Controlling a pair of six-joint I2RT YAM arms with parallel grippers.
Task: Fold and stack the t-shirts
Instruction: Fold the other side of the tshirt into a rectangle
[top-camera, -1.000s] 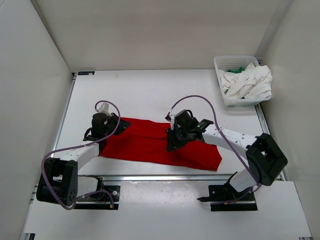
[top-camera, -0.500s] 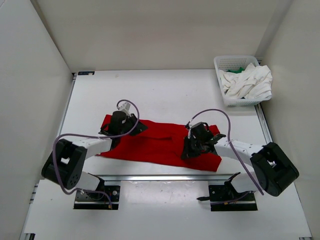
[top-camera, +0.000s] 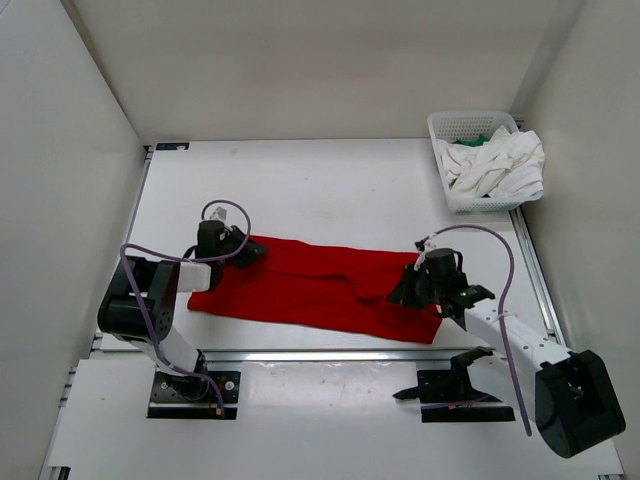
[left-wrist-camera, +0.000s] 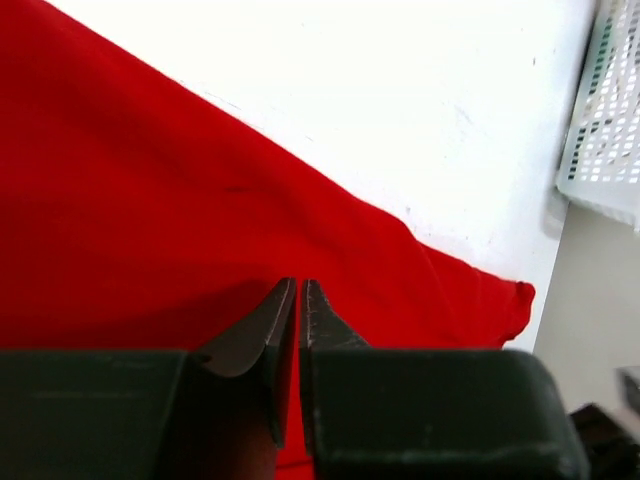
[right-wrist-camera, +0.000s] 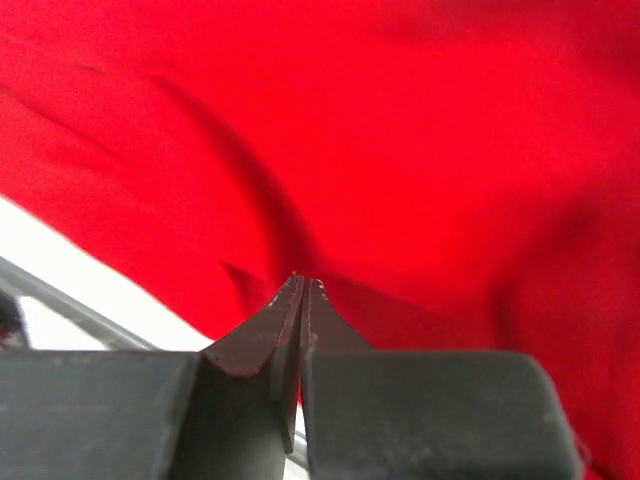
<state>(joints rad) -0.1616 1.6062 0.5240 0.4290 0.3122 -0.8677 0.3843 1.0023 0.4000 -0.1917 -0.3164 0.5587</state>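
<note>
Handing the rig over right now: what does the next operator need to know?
Left gripper shut at the left end of the red t-shirt; pinch unconfirmed. Right gripper shut on its right part, cloth puckering at the tips. It lies as a long strip on the table. White t-shirt bunched in the basket, green t-shirt barely showing behind it. Nothing stacked yet. Left: finish the red fold, fold the other two, stack.

Room behind the bright red cloth t-shirt (top-camera: 300, 285)
White plastic mesh basket (top-camera: 458, 125) fills the flat white counter's (top-camera: 300, 185) far right corner.
</note>
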